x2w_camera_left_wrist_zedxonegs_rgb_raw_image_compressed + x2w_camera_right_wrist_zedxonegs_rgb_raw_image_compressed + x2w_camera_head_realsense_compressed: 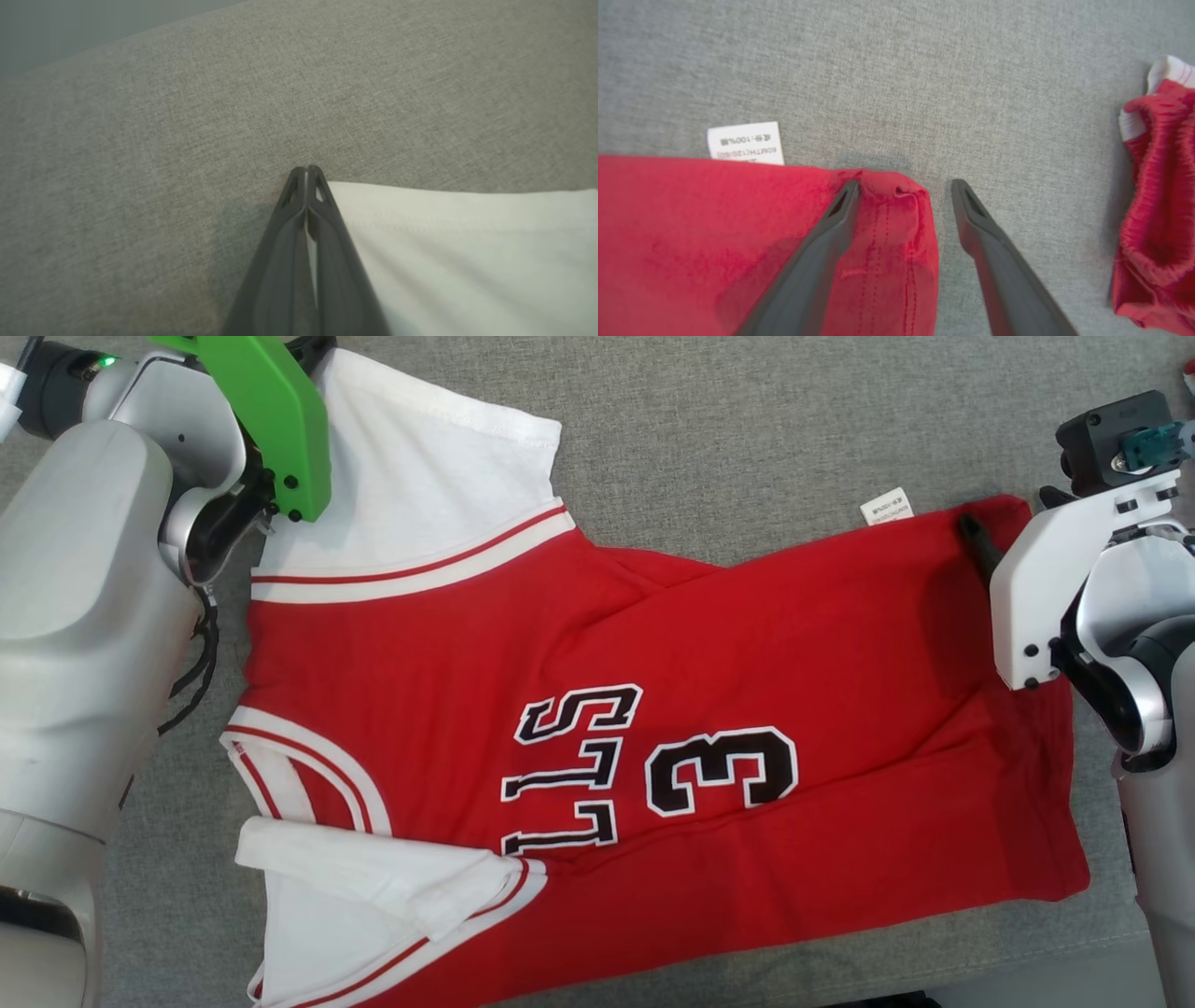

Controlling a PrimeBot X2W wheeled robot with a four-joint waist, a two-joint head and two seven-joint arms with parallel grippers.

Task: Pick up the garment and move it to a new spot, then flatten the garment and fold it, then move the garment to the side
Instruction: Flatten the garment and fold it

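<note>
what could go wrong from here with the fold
1. The left claw is shut on just the corner of the white sleeve; it may slip out when pulled.
2. The right claw is open, one finger on the hem corner, one off it; closing could miss or bunch it.

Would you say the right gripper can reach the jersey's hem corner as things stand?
Probably yes: the right gripper stands open at the hem corner of the jersey, one finger over the red cloth, the other over bare grey surface; nothing blocks it.
</note>
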